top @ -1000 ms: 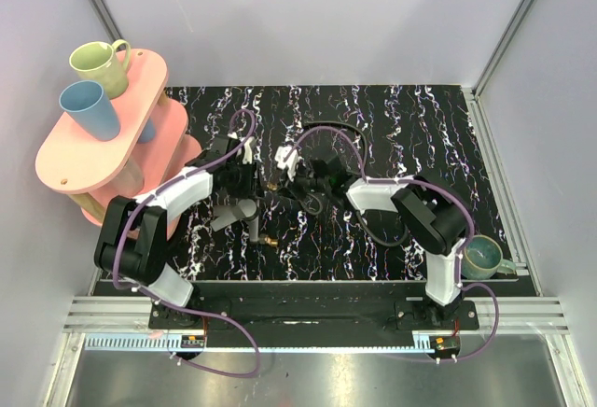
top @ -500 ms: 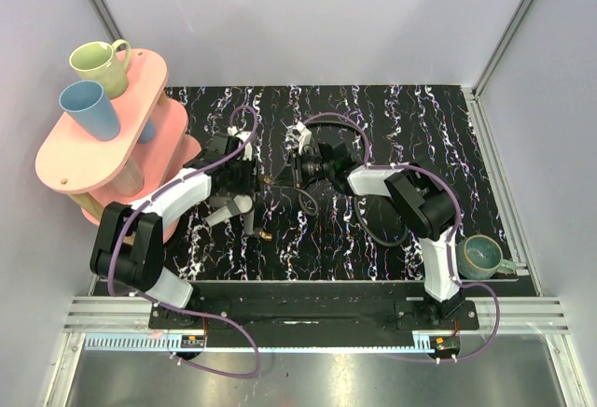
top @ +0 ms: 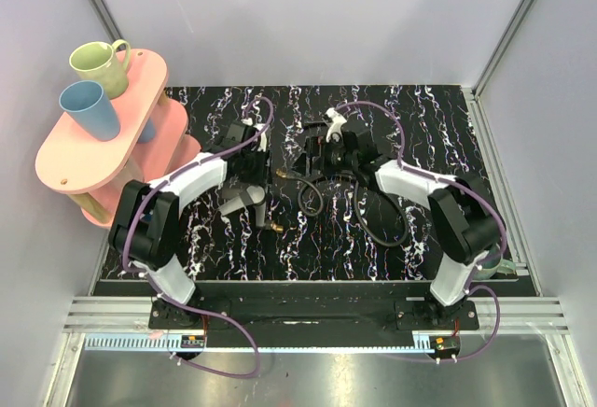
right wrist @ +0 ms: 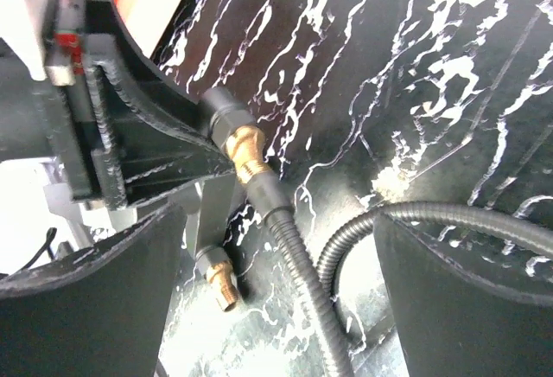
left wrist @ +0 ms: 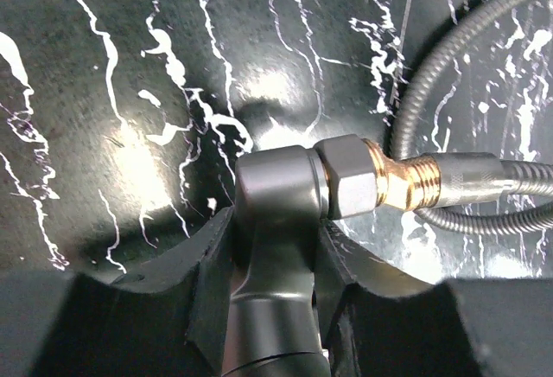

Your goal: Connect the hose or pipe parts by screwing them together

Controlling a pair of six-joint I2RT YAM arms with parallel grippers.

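Left gripper (left wrist: 275,265) is clamping the grey forked fitting (left wrist: 275,182) over the marbled table (top: 420,127), left of centre. The hose (left wrist: 484,188) is sitting with its brass end in the fitting's threaded tip. Right gripper (right wrist: 276,282) is hanging with its fingers wide apart, the hose running between them. Green mug (top: 101,63) and blue cup (top: 89,108) are sitting on the pink shelf (top: 146,78). A teal mug (top: 480,256) is peeking out by the right arm, and I can't really tell what's in it.

From above I get bright, even light with only soft shadows, and the worktop (top: 373,230) reads sharp. In the left wrist view, white glare patches sit on the glossy worktop. The fitting (left wrist: 276,182) and its brass are crisp, while the left gripper (left wrist: 275,230) blurs into black at the bottom edge. The right wrist view blows out white at its left edge, and the right gripper (right wrist: 281,221) is dark and soft.
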